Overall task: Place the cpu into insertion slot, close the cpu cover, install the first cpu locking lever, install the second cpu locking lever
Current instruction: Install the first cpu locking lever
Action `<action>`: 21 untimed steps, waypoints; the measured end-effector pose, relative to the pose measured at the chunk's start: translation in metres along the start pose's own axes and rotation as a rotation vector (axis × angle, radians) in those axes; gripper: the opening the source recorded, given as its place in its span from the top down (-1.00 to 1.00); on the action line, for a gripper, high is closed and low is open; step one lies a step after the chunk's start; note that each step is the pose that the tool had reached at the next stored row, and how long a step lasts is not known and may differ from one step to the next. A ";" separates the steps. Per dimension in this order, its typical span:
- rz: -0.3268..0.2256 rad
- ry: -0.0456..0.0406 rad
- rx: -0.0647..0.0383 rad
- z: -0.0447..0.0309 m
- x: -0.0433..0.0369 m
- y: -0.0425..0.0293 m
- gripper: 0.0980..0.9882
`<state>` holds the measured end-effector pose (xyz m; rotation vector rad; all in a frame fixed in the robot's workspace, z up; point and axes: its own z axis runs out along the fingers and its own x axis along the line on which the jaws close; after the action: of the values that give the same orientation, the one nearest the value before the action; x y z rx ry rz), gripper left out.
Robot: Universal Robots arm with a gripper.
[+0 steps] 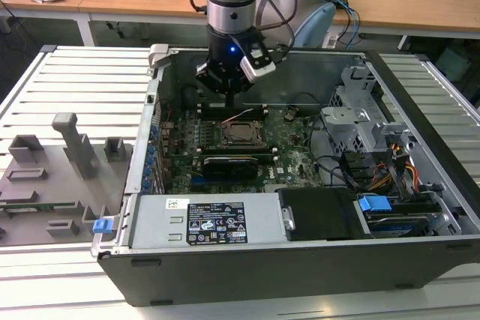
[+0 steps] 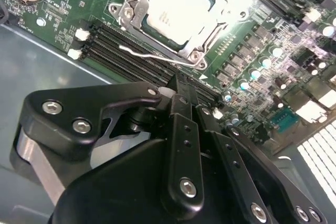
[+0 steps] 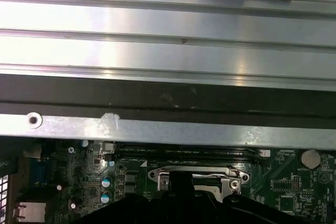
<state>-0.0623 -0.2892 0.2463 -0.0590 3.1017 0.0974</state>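
Exterior view: an open computer case (image 1: 225,279) lies on a slatted metal desk (image 1: 75,73). The arm reaches down into it, and its tool (image 1: 229,84) hangs over the motherboard just behind the socket. The cpu (image 1: 241,134) sits in that socket.

Second wrist view: the cpu (image 2: 178,6) lies flat in its slot with the cpu cover (image 2: 205,39) folded down around it. A thin wire locking lever (image 2: 152,55) stands loose beside the socket. The tool (image 2: 178,85) is near the lever, and its fingers look pressed together with nothing between them. Whether it touches the lever is unclear.

First wrist view: the tool (image 3: 178,184) overlaps the cover (image 3: 197,173).

The lever step seems in hand. It calls for pressing the wire down under its catch.
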 end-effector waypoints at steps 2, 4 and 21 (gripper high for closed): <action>0.001 -0.0004 -0.006 0.0039 -0.0028 -0.0006 0.98; 0.000 -0.0003 -0.007 0.0100 -0.0041 -0.0010 0.98; -0.011 0.0005 -0.007 0.0253 -0.0235 0.0058 0.98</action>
<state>-0.0381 -0.2809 0.2223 -0.0760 3.1013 0.1079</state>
